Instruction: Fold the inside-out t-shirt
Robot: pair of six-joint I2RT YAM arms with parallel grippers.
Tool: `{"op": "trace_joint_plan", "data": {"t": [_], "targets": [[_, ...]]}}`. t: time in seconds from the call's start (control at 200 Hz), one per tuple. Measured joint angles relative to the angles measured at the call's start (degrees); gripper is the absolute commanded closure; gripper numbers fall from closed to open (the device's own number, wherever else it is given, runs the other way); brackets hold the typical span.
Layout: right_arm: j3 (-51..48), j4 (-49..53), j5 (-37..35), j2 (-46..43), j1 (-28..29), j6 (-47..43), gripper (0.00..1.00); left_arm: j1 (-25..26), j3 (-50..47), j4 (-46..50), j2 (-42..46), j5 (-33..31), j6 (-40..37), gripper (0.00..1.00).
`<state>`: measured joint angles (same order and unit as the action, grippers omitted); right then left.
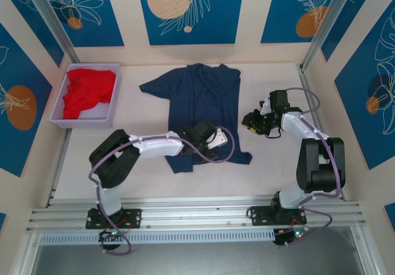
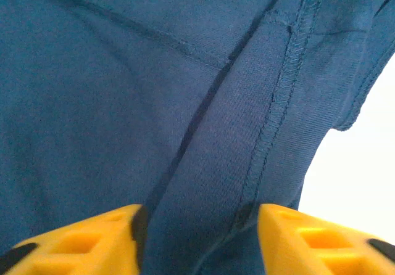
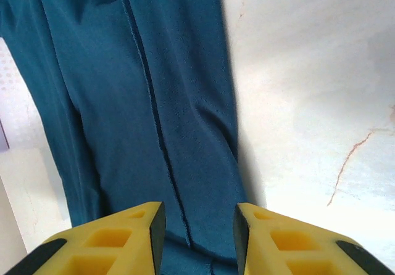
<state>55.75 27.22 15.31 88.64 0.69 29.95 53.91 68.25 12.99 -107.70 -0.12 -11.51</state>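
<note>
Looking down from above, the inside-out t-shirt (image 1: 197, 96) lies in the middle of the table (image 1: 142, 176). Its long axis runs away from the arms, with the collar and sleeves at the far end and the hem nearest the bases. One sleeve sticks out to the left, and the right side looks already tucked in, so the body reads as a narrowish strip.

The left gripper (image 2: 197, 238) is the closer one. It sits right over the near-right part of the shirt by the hem, so the rest of the cloth stretches away from it toward the far side. Its jaws are fairly wide and straddle a ridge of fabric, but I don't think anything is clamped.

The right gripper (image 3: 196, 232) hangs just off the shirt's right edge about mid-length. Its gap is narrower and it isn't pinching anything that I can see.

My guess is the next move is a hem-to-collar fold, so that near-to-far axis is what matters.

The overhead view gives the layout, while the left wrist view shows the exposed overlock seam (image 2: 278, 114), which confirms the shirt is inside out.
</note>
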Motion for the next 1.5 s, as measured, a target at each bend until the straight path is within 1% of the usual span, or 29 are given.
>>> {"op": "trace_joint_plan", "data": {"t": [0.09, 0.22, 0.42, 0.525, 0.625, 0.75, 0.855, 0.95, 1.055, 1.155, 1.245, 1.35, 1.415, 1.5], "targets": [[-0.17, 0.24, 0.20, -0.59, -0.28, -0.04, 0.63, 0.00, 1.44, 0.76, -1.27, 0.52, -0.63, 0.70], [-0.33, 0.44, 0.37, -0.90, -0.39, -0.22, 0.63, -0.07, 2.01, 1.64, -1.62, 1.92, -0.81, 0.89], [-0.39, 0.57, 0.81, -1.36, -0.39, -0.28, 0.63, -0.79, 2.40, 2.08, -1.60, 4.42, -0.63, 0.93], [-1.14, 0.59, 0.85, -3.15, -0.39, -1.03, 0.58, -1.81, 2.40, 2.10, -1.29, 6.73, 0.22, 0.95], [-3.58, 0.28, 0.83, -7.52, 0.02, -2.08, 0.54, -3.21, 2.40, 2.19, -0.02, 9.46, 1.31, 0.98], [-7.06, -0.66, 0.33, -15.10, 1.84, -3.45, 0.53, -5.49, 2.40, 2.23, 2.62, 13.64, 3.13, 1.00], [-9.38, -1.73, -0.98, -21.59, 5.66, -4.70, 0.52, -7.52, 2.40, 1.73, 4.55, 17.51, 5.01, 1.00], [-12.63, -4.39, -1.84, -26.82, 10.23, -5.79, 0.53, -9.29, 2.43, 1.38, 5.03, 20.65, 6.69, 1.00], [-17.73, -8.59, -2.23, -31.56, 16.11, -6.95, 0.57, -11.23, 2.43, 1.51, 5.03, 23.34, 9.18, 1.00], [-22.86, -14.12, -3.04, -33.59, 22.93, -7.34, 0.64, -13.46, 2.64, 1.40, 5.03, 26.29, 12.13, 1.00], [-26.67, -19.61, -5.38, -32.11, 29.24, -7.48, 0.69, -15.30, 2.91, 1.38, 5.03, 28.72, 14.62, 1.00], [-29.29, -26.40, -11.45, -27.06, 36.63, -7.54, 0.72, -16.76, 3.91, 1.66, 5.01, 31.06, 17.14, 1.00], [-29.81, -30.25, -15.45, -23.12, 40.04, -7.78, 0.74, -17.31, 5.11, 2.34, 5.03, 32.13, 17.70, 1.00], [-29.90, -35.30, -20.55, -18.03, 42.71, -8.70, 0.75, -17.59, 7.19, 4.17, 5.03, 33.18, 18.12, 1.00]]}}
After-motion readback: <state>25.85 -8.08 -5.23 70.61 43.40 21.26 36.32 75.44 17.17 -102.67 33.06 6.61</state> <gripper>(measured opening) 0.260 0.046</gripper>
